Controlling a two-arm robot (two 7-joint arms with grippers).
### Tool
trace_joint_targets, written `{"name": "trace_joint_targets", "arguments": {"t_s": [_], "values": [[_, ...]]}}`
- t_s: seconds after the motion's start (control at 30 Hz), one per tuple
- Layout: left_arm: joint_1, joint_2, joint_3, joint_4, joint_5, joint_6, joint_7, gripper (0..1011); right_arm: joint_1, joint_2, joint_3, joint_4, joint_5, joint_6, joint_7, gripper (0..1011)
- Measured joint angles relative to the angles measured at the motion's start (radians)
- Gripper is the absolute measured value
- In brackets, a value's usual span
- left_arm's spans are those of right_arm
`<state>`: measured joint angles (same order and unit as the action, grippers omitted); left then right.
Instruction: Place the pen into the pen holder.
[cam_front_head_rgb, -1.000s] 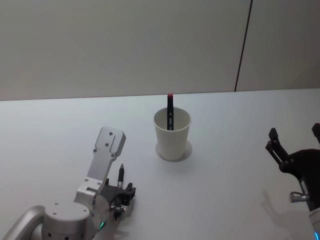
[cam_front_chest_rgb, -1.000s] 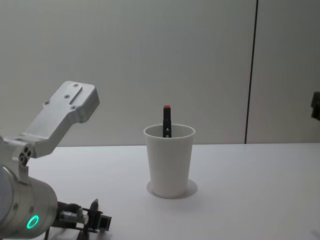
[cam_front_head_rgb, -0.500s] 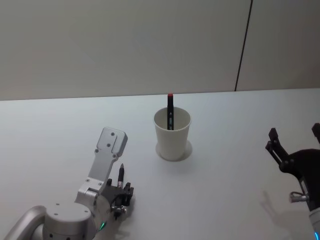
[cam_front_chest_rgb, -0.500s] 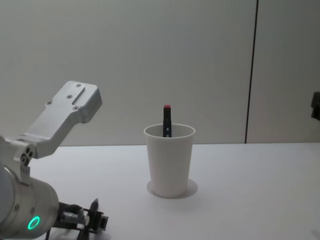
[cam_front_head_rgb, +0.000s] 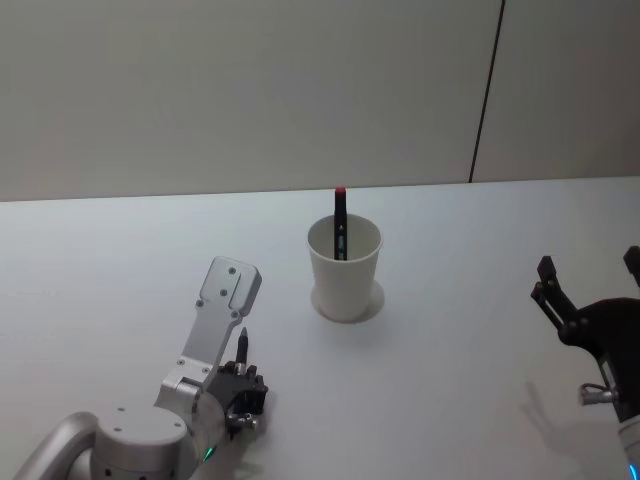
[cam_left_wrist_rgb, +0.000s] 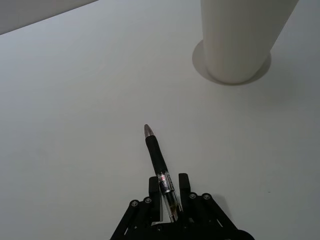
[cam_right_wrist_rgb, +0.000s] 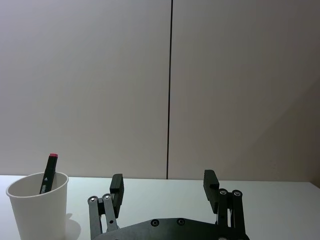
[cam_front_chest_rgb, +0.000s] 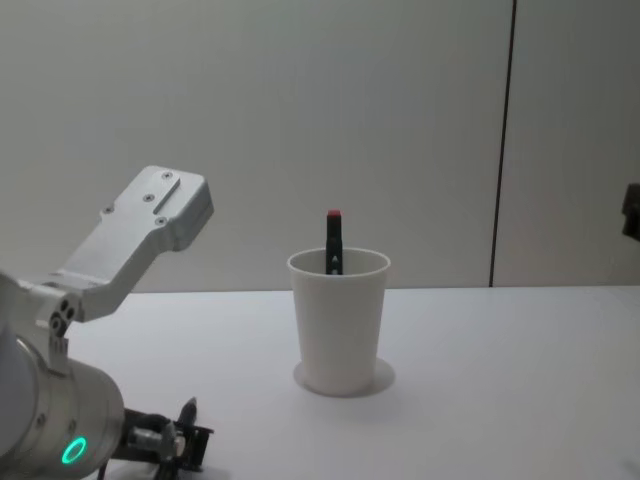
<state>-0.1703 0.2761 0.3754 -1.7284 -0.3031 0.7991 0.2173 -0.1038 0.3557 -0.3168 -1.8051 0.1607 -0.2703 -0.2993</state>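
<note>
Red-capped blk marker (cam_front_head_rgb: 341, 212); white table (cam_front_head_rgb: 120, 260); wall (cam_front_head_rgb: 250, 90) w/ dark seam (cam_front_head_rgb: 485, 90)

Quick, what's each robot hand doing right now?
Left gripper: closing on the pen, low over the table.
Right gripper: open, holding nothing.

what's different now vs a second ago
Very little. The left arm has swung slightly toward the pen holder, and the left gripper has closed further on the pen, low near the table. Nothing was let go. The pen holder, the red-capped marker standing in it and the open right gripper stayed put.
</note>
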Motion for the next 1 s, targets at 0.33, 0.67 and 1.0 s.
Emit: {"name": "trace_joint_targets", "arguments": {"t_s": [0.33, 0.67, 1.0], "values": [[0.001, -0.008, -0.004, 0.004, 0.020, 0.002, -0.010, 140, 0.000, 0.000, 0.000, 0.000, 0.000, 0.000, 0.000, 1002], [0.005, -0.015, -0.009, 0.005, 0.040, -0.006, -0.015, 140, 0.000, 0.000, 0.000, 0.000, 0.000, 0.000, 0.000, 1002], [0.021, -0.011, -0.015, -0.013, 0.067, -0.065, -0.015, 140, 0.000, 0.000, 0.000, 0.000, 0.000, 0.000, 0.000, 1002]]}}
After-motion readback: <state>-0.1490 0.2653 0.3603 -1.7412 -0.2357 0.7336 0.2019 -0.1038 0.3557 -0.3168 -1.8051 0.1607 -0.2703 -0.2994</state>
